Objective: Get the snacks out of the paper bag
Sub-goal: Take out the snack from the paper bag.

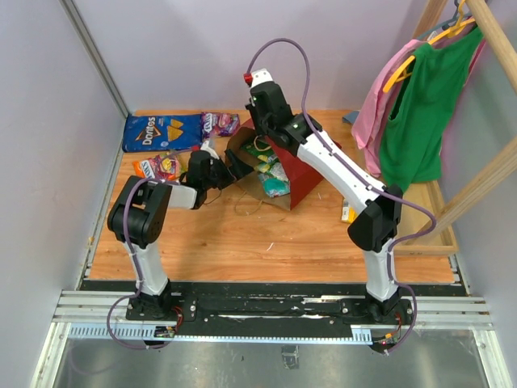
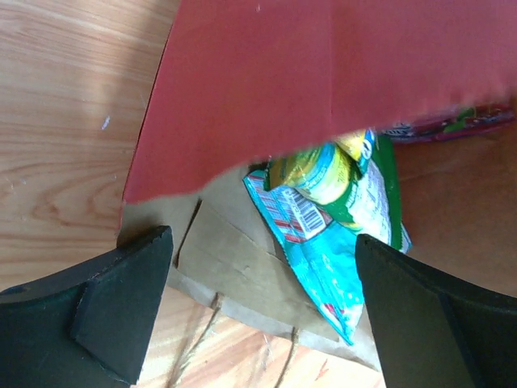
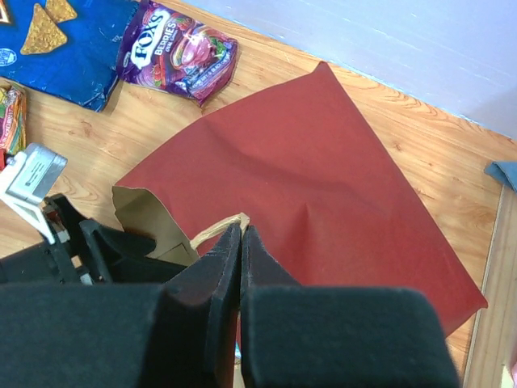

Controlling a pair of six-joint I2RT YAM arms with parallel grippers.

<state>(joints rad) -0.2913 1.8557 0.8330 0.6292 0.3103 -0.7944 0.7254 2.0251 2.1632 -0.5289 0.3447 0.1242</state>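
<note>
The paper bag (image 1: 300, 171) lies on its side, red outside, its brown mouth facing left. My right gripper (image 3: 242, 230) is shut on the bag's upper twisted handle and holds the red top flap (image 2: 323, 73) up. My left gripper (image 2: 262, 238) stands wide open at the mouth, above the brown lower flap, and holds nothing. A teal packet (image 2: 323, 259), a green one (image 2: 378, 194) and a yellow-green one (image 2: 311, 174) lie inside the mouth. On the table outside lie the blue Doritos bag (image 1: 161, 131), a purple Fox's bag (image 1: 220, 123), orange packets (image 1: 159, 167) and a yellow bar (image 1: 347, 214).
Green and pink clothes (image 1: 412, 113) hang on a wooden rack (image 1: 485, 174) at the right edge. Walls close the table at the back and left. The lower handle loops (image 2: 198, 343) rest on the wood in front of the bag. A blue cloth corner (image 3: 505, 174) shows at the far right.
</note>
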